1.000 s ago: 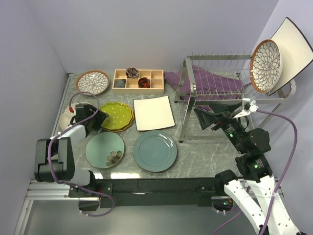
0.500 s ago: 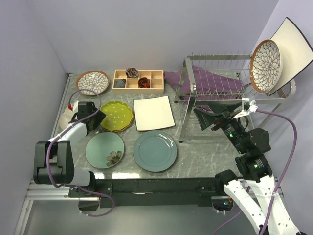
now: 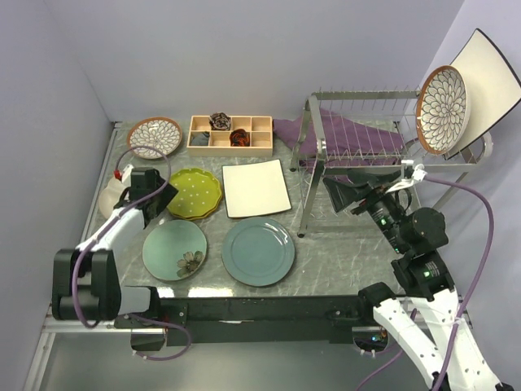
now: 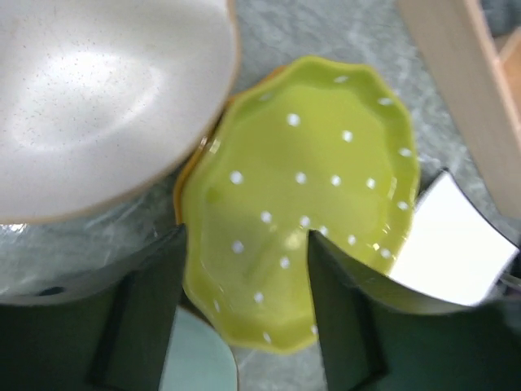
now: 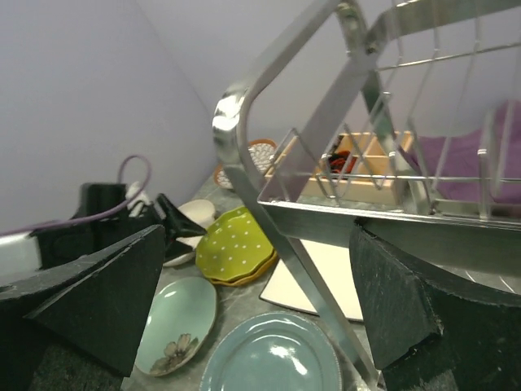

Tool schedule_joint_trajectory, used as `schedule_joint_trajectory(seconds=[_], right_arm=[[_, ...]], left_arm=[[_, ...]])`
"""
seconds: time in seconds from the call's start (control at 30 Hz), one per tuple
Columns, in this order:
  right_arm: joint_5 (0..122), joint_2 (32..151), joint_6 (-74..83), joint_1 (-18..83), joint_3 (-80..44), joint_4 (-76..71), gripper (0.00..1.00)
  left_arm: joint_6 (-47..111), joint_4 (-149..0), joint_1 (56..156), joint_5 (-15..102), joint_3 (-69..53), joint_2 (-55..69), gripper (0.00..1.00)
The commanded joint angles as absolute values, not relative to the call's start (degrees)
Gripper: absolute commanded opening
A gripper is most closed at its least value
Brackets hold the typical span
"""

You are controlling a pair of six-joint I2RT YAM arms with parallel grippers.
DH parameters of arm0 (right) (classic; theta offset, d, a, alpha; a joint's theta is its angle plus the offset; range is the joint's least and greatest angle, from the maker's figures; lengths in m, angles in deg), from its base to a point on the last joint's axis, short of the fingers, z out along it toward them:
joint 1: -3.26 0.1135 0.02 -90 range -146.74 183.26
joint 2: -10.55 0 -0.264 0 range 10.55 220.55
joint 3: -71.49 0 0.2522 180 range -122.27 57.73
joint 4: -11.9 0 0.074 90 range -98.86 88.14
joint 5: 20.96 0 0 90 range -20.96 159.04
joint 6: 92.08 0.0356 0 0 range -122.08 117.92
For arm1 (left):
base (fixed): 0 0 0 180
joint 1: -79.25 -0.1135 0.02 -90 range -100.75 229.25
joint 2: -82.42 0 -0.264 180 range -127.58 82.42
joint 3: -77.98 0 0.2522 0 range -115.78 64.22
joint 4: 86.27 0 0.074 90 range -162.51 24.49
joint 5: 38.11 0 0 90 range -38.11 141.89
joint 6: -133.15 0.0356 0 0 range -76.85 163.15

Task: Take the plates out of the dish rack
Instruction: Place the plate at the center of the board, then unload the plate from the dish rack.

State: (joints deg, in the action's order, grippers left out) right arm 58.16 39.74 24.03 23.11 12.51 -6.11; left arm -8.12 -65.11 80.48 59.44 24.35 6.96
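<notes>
the dish rack [image 3: 366, 95] stands just behind the right pincer [image 3: 343, 192], whose jaws are spread wide with nothing between them. in the right wrist view the rack's bent corner tube and leg cross directly in front of that pincer. up and to the right of it, at the rack's far end, two plates stand in the tines: a brown-rimmed petal plate [image 3: 442, 110] upright, and a white square plate [image 3: 488, 77] leaning behind it. a purple cloth [image 3: 342, 130] shows through the wires.

the left pincer [image 3: 163, 195] is also open and holds nothing. it hangs over the left edge of a yellow-green plate [image 4: 309, 179], which rests on an orange plate [image 4: 189, 175] showing only a thin rim. a cream plate [image 4: 98, 98] lies just to its left, half hidden by the arm from above. a pale green floral plate [image 3: 174, 249] lies just nearer than this pincer. a second white square plate [image 3: 256, 188] and a teal plate [image 3: 258, 251] lie to its right. beyond it are a second petal plate [image 3: 155, 137] and a wooden tray [image 3: 230, 134].

the left wrist view is blurred, so it is unclear whether the fingers touch the plate.
</notes>
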Motion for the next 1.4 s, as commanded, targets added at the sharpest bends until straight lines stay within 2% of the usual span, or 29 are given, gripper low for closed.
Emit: schedule_joint_trajectory(seconds=[0.0, 0.13, 0.17, 0.2, 0.23, 0.5, 0.6, 0.77, 0.87, 1.03, 1.13, 1.37], right_arm=[[68.76, 42.71, 23.59, 23.30, 5.97, -12.13, 1.00], [76.76, 46.75, 21.40, 23.30, -1.93, -19.07, 1.00], [77.38, 48.24, 20.78, 23.29, -3.34, -19.52, 1.00], [79.30, 49.12, 19.90, 23.29, -5.10, -20.05, 1.00], [80.45, 50.09, 18.07, 23.38, -9.03, -21.79, 1.00], [97.76, 63.88, 6.46, 23.30, -30.06, -29.89, 1.00], [103.82, 67.49, 1.71, 23.38, -37.87, -30.69, 1.00], [116.20, 70.05, -12.16, 23.21, -40.19, -25.52, 1.00], [119.56, 71.71, -19.64, 22.60, -40.71, -21.82, 1.00], [118.35, 78.55, -18.96, 17.59, -49.22, -31.28, 1.00], [110.10, 80.24, -13.78, 11.71, -53.36, -38.67, 0.99], [107.80, 82.00, -12.54, 6.86, -53.89, -41.23, 0.78]], left_arm=[[-5.55, -62.50, 81.53, 60.68, 19.76, 14.73, 0.69], [-3.09, -62.75, 84.77, 58.40, 19.57, 23.07, 0.79], [-2.82, -63.54, 86.18, 57.87, 20.18, 24.40, 0.93], [-2.91, -63.46, 88.98, 57.43, 20.10, 25.28, 0.98], [-2.47, -63.28, 90.31, 57.25, 19.75, 26.51, 0.99], [-0.45, -68.46, 102.00, 48.82, 22.12, 30.56, 1.00], [0.69, -66.81, 104.82, 50.74, 22.30, 30.39, 0.99], [0.96, -71.89, 108.86, 48.30, 25.81, 30.65, 0.99], [0.96, -71.89, 110.09, 46.54, 25.46, 30.21, 0.99], [0.96, -73.39, 111.85, 47.05, 27.22, 34.16, 0.99], [0.87, -73.91, 112.47, 48.11, 28.18, 36.01, 0.99], [0.70, -74.35, 112.82, 47.76, 28.71, 36.01, 0.99]])
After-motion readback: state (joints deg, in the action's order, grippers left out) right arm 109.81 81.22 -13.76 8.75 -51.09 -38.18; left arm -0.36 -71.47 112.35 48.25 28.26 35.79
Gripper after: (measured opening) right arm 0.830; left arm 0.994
